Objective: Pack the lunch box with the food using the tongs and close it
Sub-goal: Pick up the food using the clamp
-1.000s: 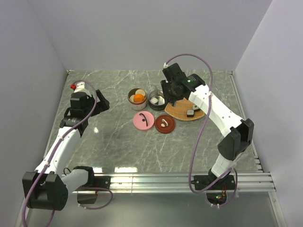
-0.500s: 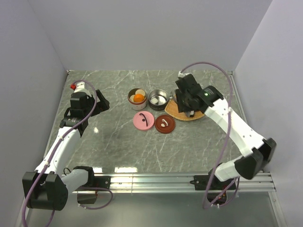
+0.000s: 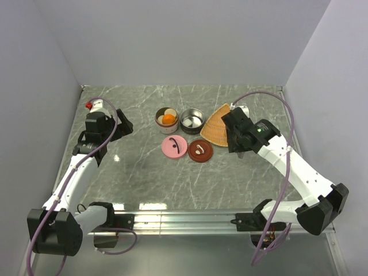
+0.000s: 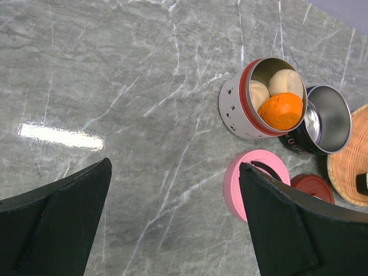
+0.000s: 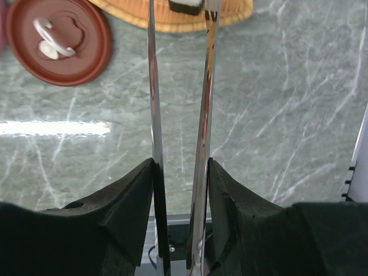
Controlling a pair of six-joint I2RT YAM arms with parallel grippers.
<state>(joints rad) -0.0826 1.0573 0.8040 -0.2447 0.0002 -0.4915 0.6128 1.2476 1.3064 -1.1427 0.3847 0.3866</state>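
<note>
The lunch box is two round tins. The white, red-rimmed tin (image 3: 167, 117) (image 4: 236, 106) holds two cream balls (image 4: 286, 82) and an orange ball (image 4: 280, 111). Beside it stands the black, metal-lined tin (image 3: 191, 119) (image 4: 322, 118). My right gripper (image 3: 238, 141) (image 5: 180, 164) is shut on the tongs (image 5: 153, 86), whose two silvery arms run forward towards the woven tray (image 3: 215, 127) (image 5: 172, 22). A black-rimmed sushi roll (image 5: 185, 6) lies on the tray between the tong arms, at the frame's top edge. My left gripper (image 3: 118, 123) (image 4: 175, 172) hangs open over bare table, left of the tins.
A pink lid (image 3: 174, 146) (image 4: 253, 172) and a dark red lid (image 3: 200, 150) (image 5: 57, 40) lie flat in front of the tins. Grey walls close in the table at left, back and right. A metal rail (image 3: 230, 218) runs along the near edge.
My right arm has swung right and towards the near side with the tongs, from over the black tin to the tray's near right edge. The left arm has not moved.
</note>
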